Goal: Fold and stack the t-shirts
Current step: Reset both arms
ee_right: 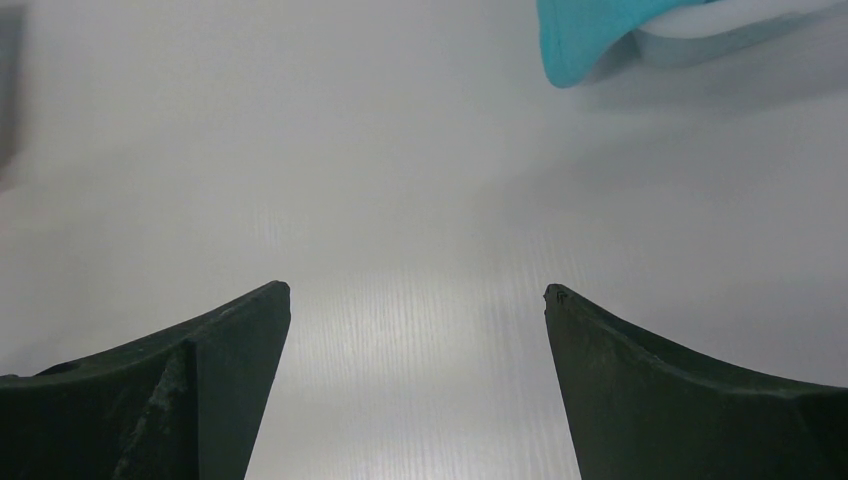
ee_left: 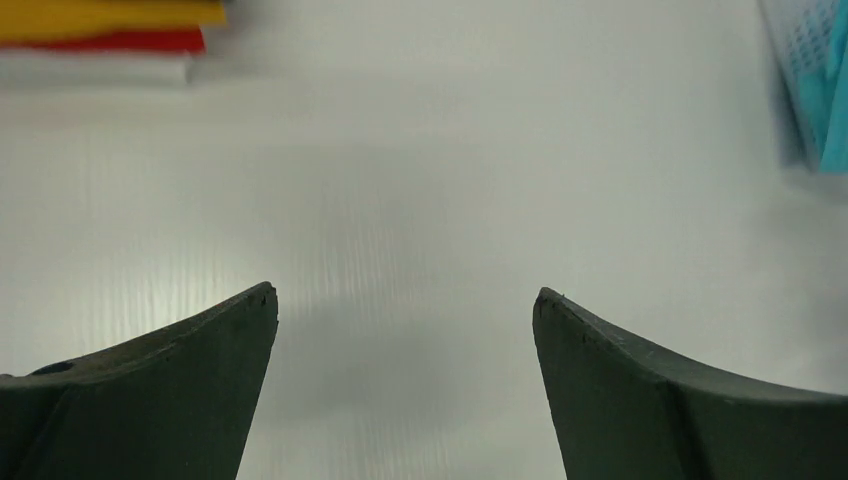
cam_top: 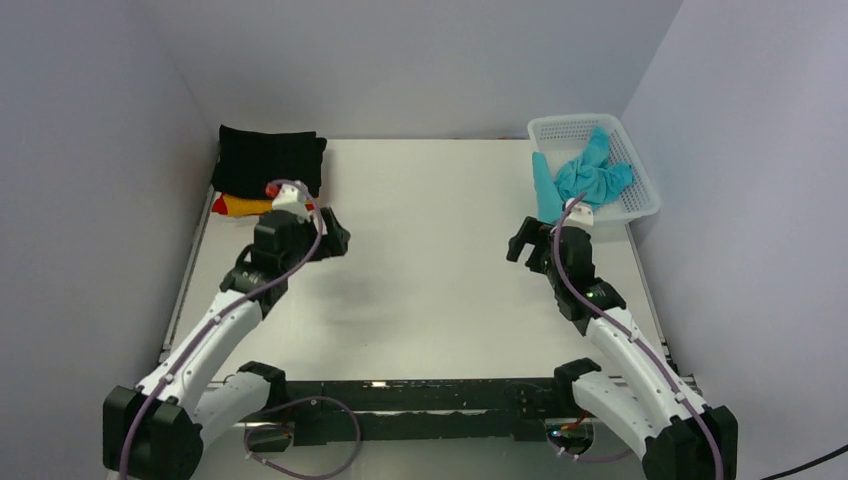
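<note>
The turquoise shirt (cam_top: 590,176) slumped in the basket (cam_top: 645,205), just beyond the right gripper (ee_right: 417,292), the nearer one. It and the left gripper (ee_left: 405,292) gaped empty.

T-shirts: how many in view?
5. Stacked far left: black shirt, orange shirt, red shirt, white shirt; turquoise shirt in the basket, far right. Others may be hidden.

White table (cam_top: 430,270) boxed in by plain grey walls (cam_top: 400,60) on 3 sides; soft, even light.
</note>
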You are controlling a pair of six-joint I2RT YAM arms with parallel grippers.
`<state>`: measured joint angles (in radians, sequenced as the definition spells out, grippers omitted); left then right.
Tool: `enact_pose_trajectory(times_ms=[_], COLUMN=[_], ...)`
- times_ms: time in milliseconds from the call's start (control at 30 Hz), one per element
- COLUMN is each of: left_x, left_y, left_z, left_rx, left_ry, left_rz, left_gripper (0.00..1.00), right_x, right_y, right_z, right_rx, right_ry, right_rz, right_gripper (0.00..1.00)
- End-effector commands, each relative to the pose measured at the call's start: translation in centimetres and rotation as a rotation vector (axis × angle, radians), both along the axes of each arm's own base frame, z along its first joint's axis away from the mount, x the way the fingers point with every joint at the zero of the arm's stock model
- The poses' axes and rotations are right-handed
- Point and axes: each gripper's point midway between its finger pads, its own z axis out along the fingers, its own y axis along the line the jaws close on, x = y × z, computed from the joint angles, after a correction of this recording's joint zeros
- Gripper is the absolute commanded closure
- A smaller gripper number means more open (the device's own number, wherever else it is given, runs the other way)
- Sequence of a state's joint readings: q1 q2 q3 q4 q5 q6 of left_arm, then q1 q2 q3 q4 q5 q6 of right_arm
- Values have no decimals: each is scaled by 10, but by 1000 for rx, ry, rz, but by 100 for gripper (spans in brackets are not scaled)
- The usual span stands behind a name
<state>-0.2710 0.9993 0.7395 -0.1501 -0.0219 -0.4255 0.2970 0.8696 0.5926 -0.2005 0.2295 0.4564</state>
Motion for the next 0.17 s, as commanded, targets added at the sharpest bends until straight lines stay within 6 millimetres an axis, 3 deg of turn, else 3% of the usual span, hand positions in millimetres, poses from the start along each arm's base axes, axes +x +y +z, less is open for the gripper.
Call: enact_pose_trajectory(times_ms=[0,133], left_x=[-25,-39], left_y=[-8,14], left_z=[-4,-7], left_rx=[-74,-20], left_ry=[-19,-8], left_rz=[0,84], left_gripper=[1,1], right_x=[-8,-13], right_y=[-7,-15], right_z=[-6,-3], right_rx=[-4,-18], right_ry=[-25,-47], right_rz=[-22,-49], right_gripper=[0,0])
